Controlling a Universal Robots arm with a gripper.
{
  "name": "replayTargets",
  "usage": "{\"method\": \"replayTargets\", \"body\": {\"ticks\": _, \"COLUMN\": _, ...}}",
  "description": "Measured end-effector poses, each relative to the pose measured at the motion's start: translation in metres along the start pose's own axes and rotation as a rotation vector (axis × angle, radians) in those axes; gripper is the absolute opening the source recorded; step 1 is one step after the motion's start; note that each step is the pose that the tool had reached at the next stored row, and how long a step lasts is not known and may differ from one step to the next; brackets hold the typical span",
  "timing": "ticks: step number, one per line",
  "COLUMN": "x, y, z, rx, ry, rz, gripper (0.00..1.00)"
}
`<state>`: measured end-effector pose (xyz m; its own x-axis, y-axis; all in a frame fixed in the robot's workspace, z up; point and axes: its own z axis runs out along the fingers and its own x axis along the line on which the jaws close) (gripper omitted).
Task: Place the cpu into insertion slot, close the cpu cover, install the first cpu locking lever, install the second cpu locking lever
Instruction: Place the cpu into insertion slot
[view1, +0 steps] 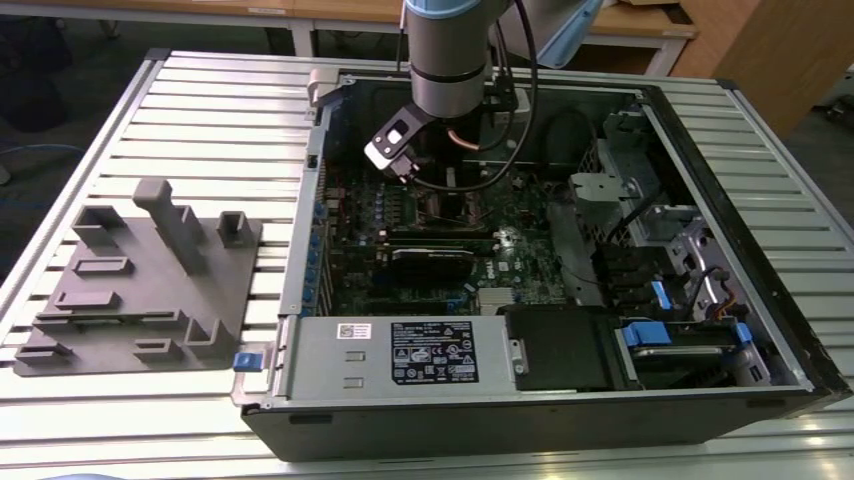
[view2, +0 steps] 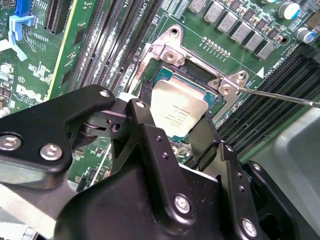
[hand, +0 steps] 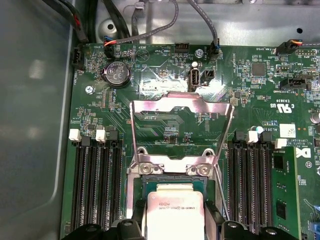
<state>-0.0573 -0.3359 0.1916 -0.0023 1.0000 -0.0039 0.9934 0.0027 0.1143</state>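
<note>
- Tool (view2: 175, 119) first. What is it doing?
- Its two black fingers (view2: 144, 129) are closed in on the cpu (view2: 177, 105), one on each side. It looks to me like they are holding it flat, shiny side up.
- Where is the insertion slot (hand: 170, 179)?
- Right under the chip, on the green board (hand: 150, 75). The chip is just above it or only just touching. I cannot tell which. In both wrist views its sides run the same way as the slot's sides.
- And the cpu cover (hand: 181, 104)?
- Flipped open, on the far side of the slot from the tool, so the slot is bare on top. A thin lever (view2: 280, 96) sticks out loose beside the slot.
- What does the chip look like?
- Small, square, dull silver, with tiny print.
- Where is all this?
- In the exterior view, toward the far end of the open computer case (view1: 534, 430) on the worktop (view1: 200, 100).
</note>
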Motion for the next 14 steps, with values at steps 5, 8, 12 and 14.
{"method": "replayTargets", "body": {"ticks": 5, "x": 0.0001, "y": 0.0003, "z": -0.0024, "rx": -0.0002, "ry": 0.0005, "rz": 0.000, "gripper": 0.54}}
{"method": "replayTargets", "body": {"ticks": 8, "x": 0.0000, "y": 0.0003, "z": -0.0028, "rx": -0.0001, "ry": 0.0003, "rz": 0.000, "gripper": 0.54}}
{"method": "replayTargets", "body": {"ticks": 12, "x": 0.0000, "y": 0.0003, "z": -0.0026, "rx": 0.0002, "ry": -0.0024, "rz": 0.021, "gripper": 0.54}}
{"method": "replayTargets", "body": {"ticks": 14, "x": 0.0000, "y": 0.0003, "z": -0.0026, "rx": 0.0001, "ry": -0.0025, "rz": 0.022, "gripper": 0.54}}
